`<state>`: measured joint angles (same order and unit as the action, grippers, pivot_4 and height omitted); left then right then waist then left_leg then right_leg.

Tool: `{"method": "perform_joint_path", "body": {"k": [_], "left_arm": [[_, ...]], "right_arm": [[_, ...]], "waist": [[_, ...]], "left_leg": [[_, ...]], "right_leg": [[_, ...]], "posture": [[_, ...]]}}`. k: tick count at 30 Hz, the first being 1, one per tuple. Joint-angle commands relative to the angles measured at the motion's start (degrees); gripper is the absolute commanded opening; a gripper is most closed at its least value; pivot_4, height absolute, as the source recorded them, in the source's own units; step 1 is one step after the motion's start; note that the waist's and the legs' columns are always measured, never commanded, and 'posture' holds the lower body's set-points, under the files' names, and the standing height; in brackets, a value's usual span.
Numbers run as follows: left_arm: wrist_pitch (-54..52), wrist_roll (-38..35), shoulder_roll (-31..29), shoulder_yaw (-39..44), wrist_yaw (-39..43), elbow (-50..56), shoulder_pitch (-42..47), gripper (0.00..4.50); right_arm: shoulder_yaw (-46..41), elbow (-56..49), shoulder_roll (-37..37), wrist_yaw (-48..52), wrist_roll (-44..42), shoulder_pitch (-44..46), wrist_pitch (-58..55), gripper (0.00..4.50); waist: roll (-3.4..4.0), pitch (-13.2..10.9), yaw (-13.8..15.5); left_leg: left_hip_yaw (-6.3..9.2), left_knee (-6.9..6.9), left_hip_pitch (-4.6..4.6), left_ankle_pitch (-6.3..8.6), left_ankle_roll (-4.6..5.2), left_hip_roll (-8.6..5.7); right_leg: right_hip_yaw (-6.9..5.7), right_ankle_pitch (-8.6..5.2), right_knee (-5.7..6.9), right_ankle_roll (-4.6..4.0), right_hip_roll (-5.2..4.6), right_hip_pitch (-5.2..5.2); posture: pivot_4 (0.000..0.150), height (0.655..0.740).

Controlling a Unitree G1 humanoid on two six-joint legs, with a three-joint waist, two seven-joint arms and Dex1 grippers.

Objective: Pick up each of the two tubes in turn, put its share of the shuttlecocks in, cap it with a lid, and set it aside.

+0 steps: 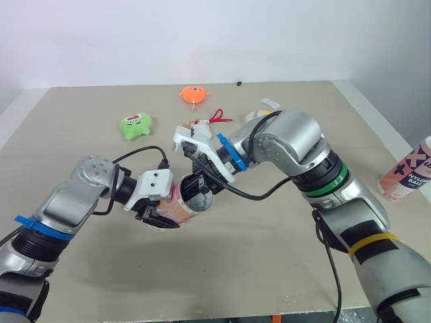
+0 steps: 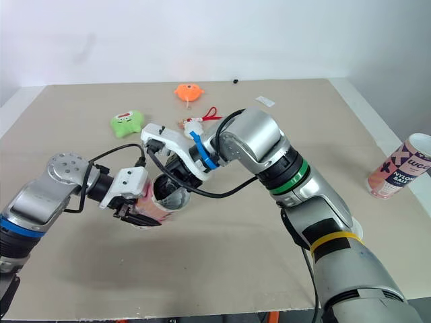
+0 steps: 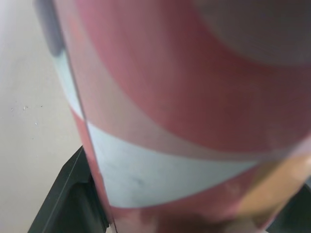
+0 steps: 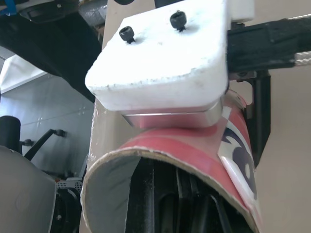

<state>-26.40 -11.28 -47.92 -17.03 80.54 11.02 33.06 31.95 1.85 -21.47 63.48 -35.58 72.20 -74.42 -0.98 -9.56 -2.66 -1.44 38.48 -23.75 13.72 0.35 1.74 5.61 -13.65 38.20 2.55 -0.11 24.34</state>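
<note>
Tan table [image 1: 269, 256] | left tool [image 1: 163, 217] clamps tube [image 1: 178, 202] | right tool [image 1: 200, 187] buried in tube mouth, grip unreadable

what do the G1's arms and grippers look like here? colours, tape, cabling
Both arms are silver-grey metal. The left arm wears a blue tape band; the right arm has a green ring, yellow tape, a black patch and blue tape at the wrist. Left gripper and right gripper are black on white mounts, each trailing a black cable.

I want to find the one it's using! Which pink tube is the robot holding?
The tilted tube in the middle, clamped in the left tool. The other tube stands upright, alone, at the table's right edge.
</note>
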Motion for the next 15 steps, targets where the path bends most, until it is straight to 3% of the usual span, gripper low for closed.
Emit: {"method": "perform_joint_path", "body": {"k": [1,9,15], "left_arm": [[-0.65,0.5,-0.17,-0.33,-1.29,0.97,-0.81,3.05],[-0.01,0.71,0.0,-0.68,-1.08,-0.07,0.19,3.05],[0.98,0.58,0.29,-0.79,-0.67,-0.58,0.78,3.05]], "right_arm": [[-1.32,-1.36,-0.03,1.82,-0.53,0.95,1.15,0.08],[-14.99,-5.88,-9.66,10.59,-11.28,-0.15,-1.9,0.08],[-23.47,-16.4,-21.04,11.41,-17.03,-8.54,-3.07,0.08]], "waist": [[0.0,0.0,0.0],[-0.03,-0.02,0.08],[-0.03,-0.02,0.15]], "left_leg": [[0.0,0.0,0.0,0.0,0.0,0.0],[0.12,0.02,-0.17,0.0,0.0,-0.06],[0.31,-0.01,-0.24,0.0,0.0,-0.08]], "right_leg": [[0.0,0.0,0.0,0.0,-0.01,0.0],[-0.08,-0.01,-0.04,0.02,-0.08,0.04],[-0.22,-0.06,-0.05,-0.02,-0.07,0.05]], "posture": [[0.15,0.74],[0.15,0.74],[0.15,0.74]]}}
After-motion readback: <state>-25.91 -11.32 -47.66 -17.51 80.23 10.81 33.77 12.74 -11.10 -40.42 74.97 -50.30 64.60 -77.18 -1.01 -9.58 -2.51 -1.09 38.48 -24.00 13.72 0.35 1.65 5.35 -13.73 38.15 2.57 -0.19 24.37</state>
